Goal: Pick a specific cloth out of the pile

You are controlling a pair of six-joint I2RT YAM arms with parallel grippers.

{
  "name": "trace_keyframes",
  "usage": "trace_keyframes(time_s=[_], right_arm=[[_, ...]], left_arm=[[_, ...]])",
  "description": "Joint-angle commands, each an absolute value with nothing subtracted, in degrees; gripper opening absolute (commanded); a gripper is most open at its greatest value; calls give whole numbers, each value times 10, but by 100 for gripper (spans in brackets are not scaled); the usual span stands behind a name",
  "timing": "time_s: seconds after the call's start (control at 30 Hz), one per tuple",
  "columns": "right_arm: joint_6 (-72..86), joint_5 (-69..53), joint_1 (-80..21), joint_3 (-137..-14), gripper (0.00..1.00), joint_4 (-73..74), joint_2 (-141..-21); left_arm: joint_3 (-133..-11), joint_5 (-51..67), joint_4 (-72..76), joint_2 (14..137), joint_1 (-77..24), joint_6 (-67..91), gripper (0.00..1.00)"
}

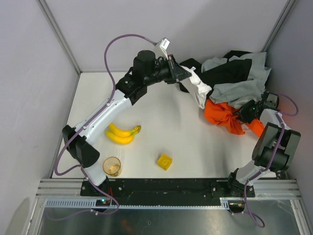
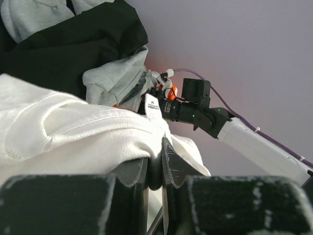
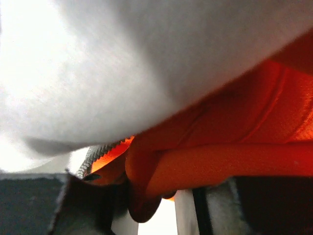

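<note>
Left gripper (image 2: 155, 170), closed on the cloth (image 2: 73, 132), holds it up off the pile (image 1: 234, 78); right gripper (image 3: 146, 196) straddles the orange garment (image 3: 234, 161), grip unclear.

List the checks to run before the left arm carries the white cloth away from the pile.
1. Left hand shut on cloth: ok.
2. Cloth apart from pile: ok; it hangs from the raised left gripper.
3. Right hand gripping orange garment: cannot tell; fabric sits in it, grip unclear.
4. Bananas and cube away from the cloth: ok; both sit at the table's near side.
</note>
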State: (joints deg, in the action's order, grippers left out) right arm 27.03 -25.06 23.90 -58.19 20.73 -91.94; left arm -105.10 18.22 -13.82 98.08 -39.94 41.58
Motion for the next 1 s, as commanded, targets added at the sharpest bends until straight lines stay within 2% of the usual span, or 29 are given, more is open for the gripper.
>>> trace_keyframes(time_s=[0.0, 0.23, 0.43, 0.6, 0.97], right_arm=[[260, -249, 246, -561, 37, 219, -893], [254, -239, 245, -549, 66, 226, -864], [251, -240, 243, -526, 82, 237, -801], [255, -245, 238, -499, 89, 245, -723], [286, -226, 183, -484, 93, 279, -613]], left_arm=[[-1027, 185, -108, 943, -389, 419, 1], [-992, 192, -104, 925, -379, 422, 1], [-961, 194, -101, 910, -366, 423, 1], [-945, 202, -100, 906, -356, 425, 1], [-906, 215, -96, 899, -340, 426, 1]])
